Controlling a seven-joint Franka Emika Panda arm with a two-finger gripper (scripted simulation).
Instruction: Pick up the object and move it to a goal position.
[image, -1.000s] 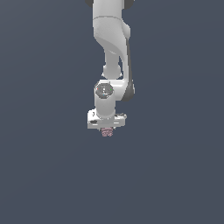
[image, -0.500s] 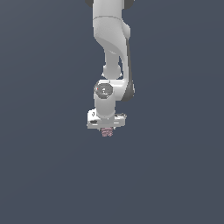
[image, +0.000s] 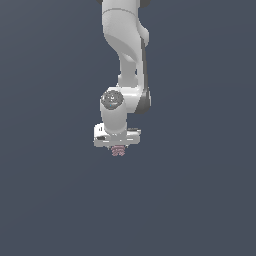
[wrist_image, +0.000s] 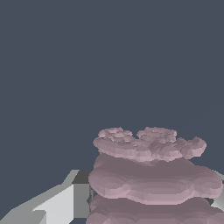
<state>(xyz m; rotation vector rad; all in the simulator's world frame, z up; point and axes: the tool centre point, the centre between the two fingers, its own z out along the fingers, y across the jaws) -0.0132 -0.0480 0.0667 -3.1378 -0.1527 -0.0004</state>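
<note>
Object (image: 118, 150) pinched in pincer (image: 118, 149), held aloft; carry step judged underway; goal unseen, steady transport needed.

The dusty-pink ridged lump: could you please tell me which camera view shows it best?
The wrist view: the dusty-pink ridged lump looms large at the lower right, its stacked ridges clear. The exterior view shows only a tiny pink bit under the white tool.

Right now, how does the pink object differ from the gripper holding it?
The object is dusty pink; the gripper is white. The object is lumpy and ridged in stacked layers, the gripper smooth and blocky. The object is narrower than the gripper and sticks out below it. Both hang together at the arm's end.
</note>
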